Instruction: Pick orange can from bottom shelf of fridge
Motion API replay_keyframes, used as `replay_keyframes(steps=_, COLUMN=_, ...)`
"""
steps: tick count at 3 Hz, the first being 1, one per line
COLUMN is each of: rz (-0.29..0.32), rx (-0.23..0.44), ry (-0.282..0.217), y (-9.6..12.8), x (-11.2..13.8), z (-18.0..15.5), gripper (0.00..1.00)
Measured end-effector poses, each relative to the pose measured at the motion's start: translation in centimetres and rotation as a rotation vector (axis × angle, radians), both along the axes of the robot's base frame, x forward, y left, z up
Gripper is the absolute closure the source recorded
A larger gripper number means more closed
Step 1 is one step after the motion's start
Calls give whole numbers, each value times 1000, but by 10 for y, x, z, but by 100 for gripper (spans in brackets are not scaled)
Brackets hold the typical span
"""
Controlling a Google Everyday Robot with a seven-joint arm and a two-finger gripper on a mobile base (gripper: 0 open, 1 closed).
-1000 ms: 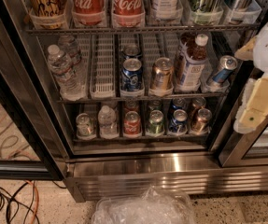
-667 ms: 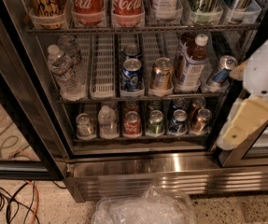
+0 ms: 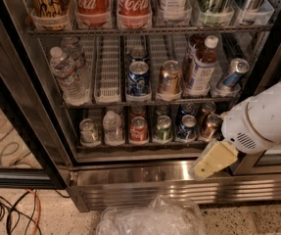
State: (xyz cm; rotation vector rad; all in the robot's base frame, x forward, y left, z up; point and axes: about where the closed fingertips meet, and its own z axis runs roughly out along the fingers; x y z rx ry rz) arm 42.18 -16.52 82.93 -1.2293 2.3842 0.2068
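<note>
The orange can (image 3: 210, 126) stands at the right end of the bottom shelf (image 3: 130, 146) of the fridge (image 3: 145, 177), to the right of a blue can (image 3: 186, 128). It is small, copper-orange, and upright. My gripper (image 3: 209, 161), beige on a white arm (image 3: 265, 119), hangs just below and in front of the orange can, over the right end of the steel base panel. The arm's white wrist covers the space to the right of the can.
The bottom shelf also holds a silver can (image 3: 88, 131), a small water bottle (image 3: 112, 128), a red can (image 3: 139, 129) and a green can (image 3: 163, 129). A taller copper-gold can (image 3: 169, 78) stands on the rack above. A clear plastic bag (image 3: 150, 217) and cables (image 3: 8, 209) lie on the floor.
The arm and gripper have moved down and to the left, from beside the middle rack to the right end of the bottom shelf. The cans have not moved.
</note>
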Motion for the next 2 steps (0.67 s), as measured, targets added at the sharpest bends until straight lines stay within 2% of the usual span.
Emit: replay_keyframes(steps=2, rz=-9, rx=17, ry=-12, y=1, x=3, z=-2, gripper=0)
